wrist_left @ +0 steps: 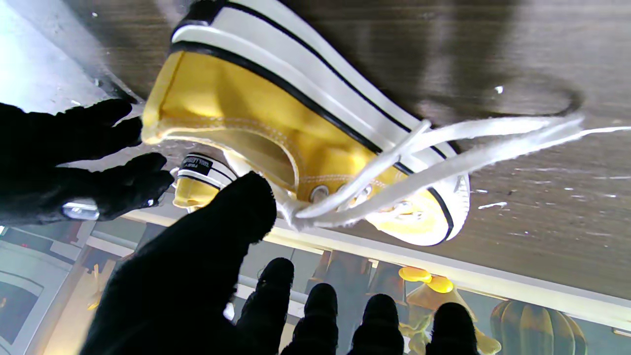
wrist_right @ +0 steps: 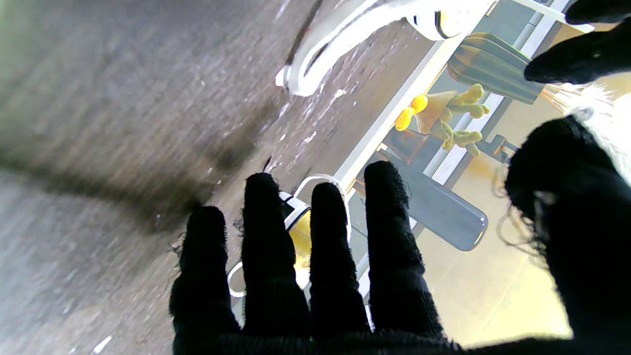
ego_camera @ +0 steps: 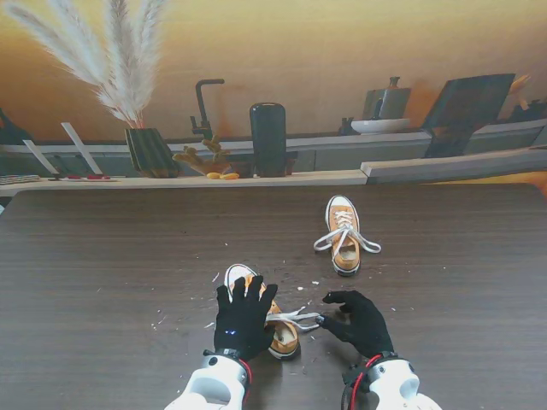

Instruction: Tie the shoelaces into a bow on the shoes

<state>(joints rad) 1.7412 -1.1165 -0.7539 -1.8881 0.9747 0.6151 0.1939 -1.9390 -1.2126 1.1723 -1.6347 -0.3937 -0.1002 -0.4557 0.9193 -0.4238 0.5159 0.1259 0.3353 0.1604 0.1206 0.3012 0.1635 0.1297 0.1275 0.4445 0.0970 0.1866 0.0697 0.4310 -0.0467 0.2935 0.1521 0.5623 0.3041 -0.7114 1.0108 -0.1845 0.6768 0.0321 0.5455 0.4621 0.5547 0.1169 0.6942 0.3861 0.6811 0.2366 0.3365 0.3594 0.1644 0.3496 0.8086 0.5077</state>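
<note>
Low in the middle of the stand's view, the near shoe (ego_camera: 278,329) lies under the left hand (ego_camera: 244,316), whose fingers are spread flat over it, holding nothing that I can see. Its laces (ego_camera: 293,319) run out toward the right hand (ego_camera: 359,321), which sits just beside their ends with fingers curled; whether it actually pinches them I cannot tell, since the right wrist view shows its fingers (wrist_right: 320,256) straight and side by side with the lace loop (wrist_right: 315,64) lying well off on the table (ego_camera: 102,273). The left wrist view shows the two strands leaving the eyelets as one loose pair, with no knot in them, so I judge the bow hardly begun. The far shoe (ego_camera: 344,232), up right of centre, sits with its laces looped either side, looking tied in a bow. The main risk, to my eye: the shoe just sits upright on its sole in the left wrist view, so a pull on the laces could drag or roll it if the left hand does not press down. The flat laces may also slip off gloved fingers, or both strands get grabbed together rather than separated. White scraps litter the wood nearby and could be mistaken for lace tips.
</note>
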